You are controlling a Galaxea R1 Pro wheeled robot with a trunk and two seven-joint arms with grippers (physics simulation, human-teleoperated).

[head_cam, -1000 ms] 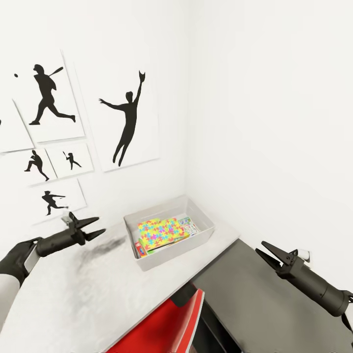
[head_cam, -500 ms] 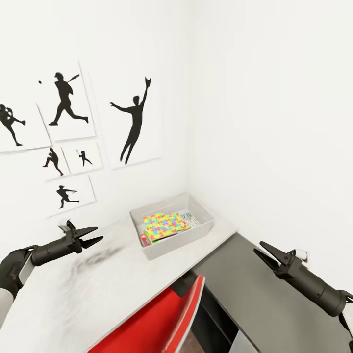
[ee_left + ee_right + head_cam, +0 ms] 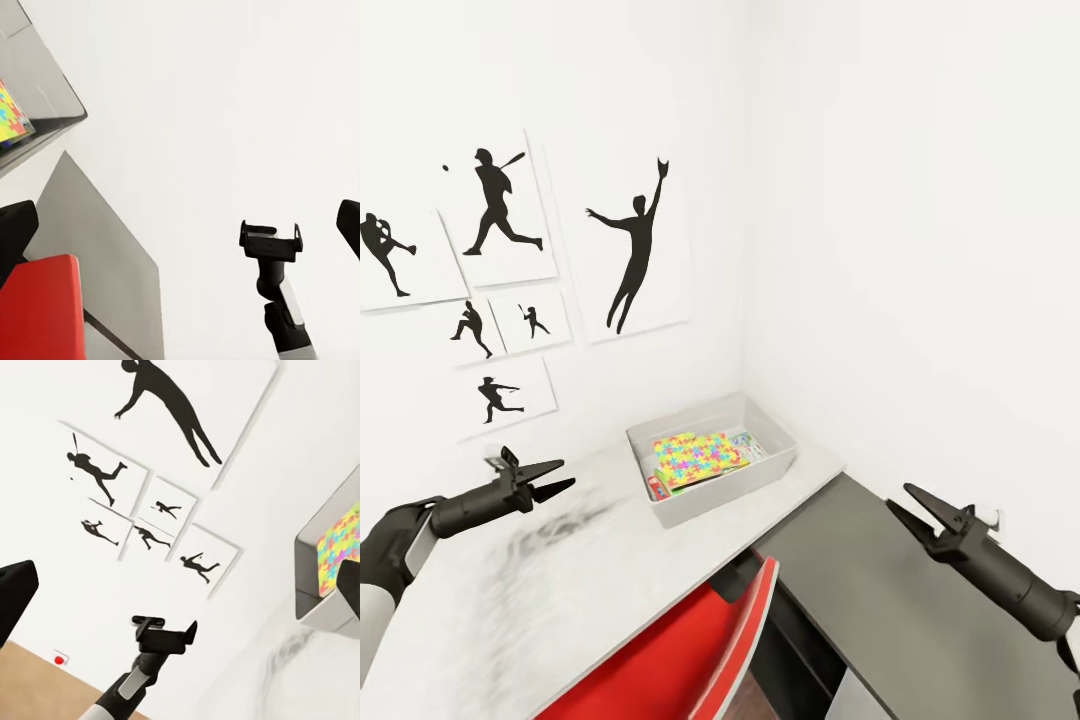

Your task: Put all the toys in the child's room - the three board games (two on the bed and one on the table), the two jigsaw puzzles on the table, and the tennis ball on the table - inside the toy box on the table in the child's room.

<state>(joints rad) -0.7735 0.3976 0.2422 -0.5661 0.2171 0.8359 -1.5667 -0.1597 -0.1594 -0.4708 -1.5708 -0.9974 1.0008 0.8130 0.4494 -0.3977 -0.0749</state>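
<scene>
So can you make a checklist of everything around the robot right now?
Surface: pale mottled table, bare around the box.
Job's things: toy box near the corner; a jigsaw puzzle lies on top inside, game box edges beside it.
Clutter: nothing seen.
Grippers: left tool open, holding nothing, over the table; right tool open, holding nothing, over the grey surface.
Cables: nothing seen.
Surroundings: white walls, baseball silhouette pictures, red chair below the table edge.
</scene>
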